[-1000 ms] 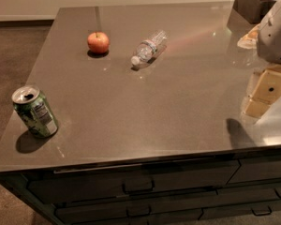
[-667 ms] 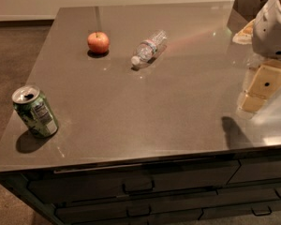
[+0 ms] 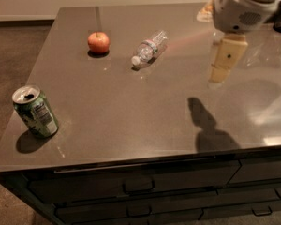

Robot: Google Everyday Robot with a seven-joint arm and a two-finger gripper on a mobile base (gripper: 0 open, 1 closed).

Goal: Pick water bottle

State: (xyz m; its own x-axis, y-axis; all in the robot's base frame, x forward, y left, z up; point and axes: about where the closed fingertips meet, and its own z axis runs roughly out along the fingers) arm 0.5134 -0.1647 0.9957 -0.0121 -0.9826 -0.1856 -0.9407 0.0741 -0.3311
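Observation:
The water bottle (image 3: 150,48) is small, clear and ribbed, with a white cap. It lies on its side on the grey counter (image 3: 131,111), toward the back middle, cap pointing to the front left. My gripper (image 3: 220,75) hangs above the counter at the back right, well to the right of the bottle and apart from it. Its shadow falls on the counter below it. The white arm housing (image 3: 243,6) fills the top right corner.
A red apple (image 3: 98,42) sits left of the bottle. A green soda can (image 3: 35,111) stands near the counter's front left corner. Objects at the back right edge are partly hidden by the arm. Drawers (image 3: 140,186) run below the counter's front edge.
My gripper has moved left and farther back over the counter, closer to the bottle. The bottle, apple and can have not moved.

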